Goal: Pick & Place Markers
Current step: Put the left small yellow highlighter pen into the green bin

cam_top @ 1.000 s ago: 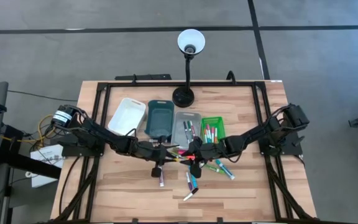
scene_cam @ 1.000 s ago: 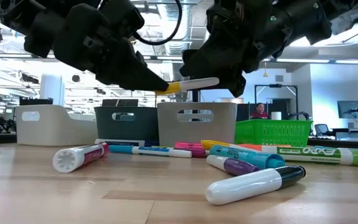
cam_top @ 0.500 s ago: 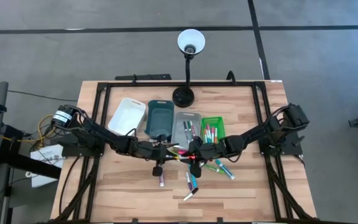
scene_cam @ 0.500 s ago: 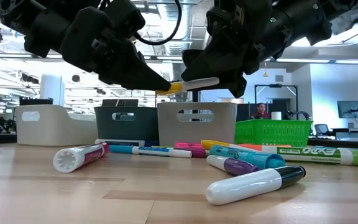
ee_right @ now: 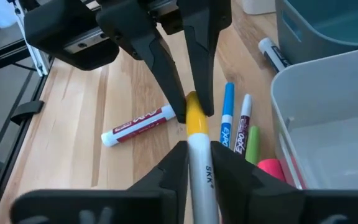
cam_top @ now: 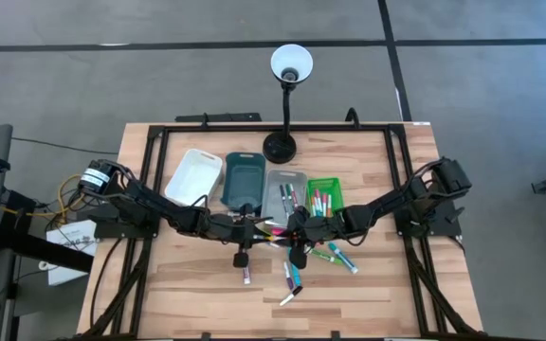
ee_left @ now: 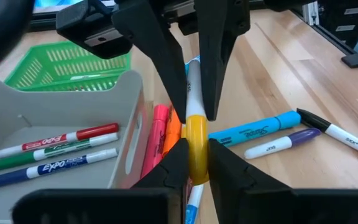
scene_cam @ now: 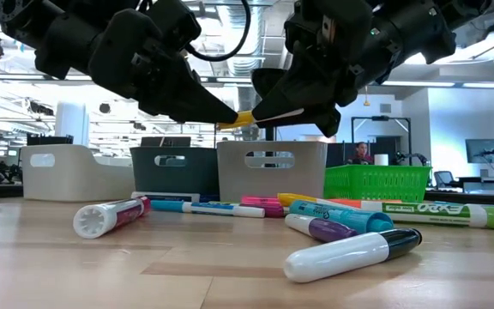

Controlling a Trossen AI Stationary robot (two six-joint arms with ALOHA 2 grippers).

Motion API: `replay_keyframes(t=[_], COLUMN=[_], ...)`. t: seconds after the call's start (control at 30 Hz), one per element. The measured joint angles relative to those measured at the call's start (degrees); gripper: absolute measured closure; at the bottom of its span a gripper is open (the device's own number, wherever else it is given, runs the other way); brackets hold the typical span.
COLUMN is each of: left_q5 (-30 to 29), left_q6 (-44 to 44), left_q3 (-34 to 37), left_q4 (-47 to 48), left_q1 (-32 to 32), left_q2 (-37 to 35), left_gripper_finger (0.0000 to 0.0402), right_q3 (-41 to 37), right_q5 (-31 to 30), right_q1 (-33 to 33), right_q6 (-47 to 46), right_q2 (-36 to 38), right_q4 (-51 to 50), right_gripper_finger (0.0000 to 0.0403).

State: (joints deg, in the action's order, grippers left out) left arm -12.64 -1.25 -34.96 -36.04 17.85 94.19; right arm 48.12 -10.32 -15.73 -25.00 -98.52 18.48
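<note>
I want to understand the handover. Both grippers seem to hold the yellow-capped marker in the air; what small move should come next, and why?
Probably the left gripper should open. It pinches the yellow cap of the marker, while the right gripper has closed on the white barrel, above the table. With both clamped, neither arm can carry it away, likely toward the trays.

A yellow-capped marker [scene_cam: 268, 116] with a white barrel hangs level above the worktop [scene_cam: 75, 275], just in front of the grey tray [scene_cam: 271, 170], pinched at its cap end by the left pincer [ee_left: 191, 152] and on its barrel by the right pincer [ee_right: 194, 152]. Other markers [scene_cam: 350, 255] lie loose on the worktop before the grey tray, flat and pointing different ways. Three more markers [ee_left: 55, 152] lie side by side inside it.
</note>
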Motion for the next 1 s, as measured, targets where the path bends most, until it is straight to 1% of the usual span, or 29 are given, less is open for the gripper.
replay_keyframes(t=[0.13, 0.2, 0.5, 0.6, 0.7, 0.87, 0.9, 1.0], left_q5=[0.04, 0.09, 0.34, 0.45, 0.54, 0.42, 0.42, 0.42], left_q6=[-0.01, -0.01, 0.06, 0.21, 0.21, 0.54, 0.8, 1.87], left_q3=[0.0, 0.0, 0.0, 0.0, 0.0, 0.0, 0.0, 0.0], left_q4=[0.2, 0.21, 0.39, 0.57, 0.55, 0.61, 0.61, 0.63], left_q1=[0.02, 0.04, 0.07, 0.07, 0.11, 0.11, 0.11, 0.11], left_q2=[0.0, 0.0, 0.0, 0.0, 0.0, 0.0, 0.0, 0.0], left_gripper_finger=[0.0359, 0.0356, 0.0299, 0.0283, 0.0272, 0.0269, 0.027, 0.027], right_q3=[0.0, 0.0, 0.0, 0.02, 0.02, 0.04, 0.02, 0.04], right_q5=[0.15, 0.15, 0.01, -0.09, -0.24, -0.66, -1.34, -5.97], right_q1=[0.03, 0.03, 0.1, 0.27, 0.92, 1.1, 0.69, -1.43], right_q6=[0.0, 0.0, -1.26, -4.24, -6.8, -11.02, -11.06, -11.89], right_q2=[0.0, 0.0, 0.01, 0.09, 1.35, 6.63, 7.72, 10.7], right_q4=[0.03, 0.21, -0.14, -2.88, -6.19, -12.95, -14.4, -20.49], right_gripper_finger=[0.0372, 0.0373, 0.0364, 0.0373, 0.0373, 0.0361, 0.0361, 0.0365])
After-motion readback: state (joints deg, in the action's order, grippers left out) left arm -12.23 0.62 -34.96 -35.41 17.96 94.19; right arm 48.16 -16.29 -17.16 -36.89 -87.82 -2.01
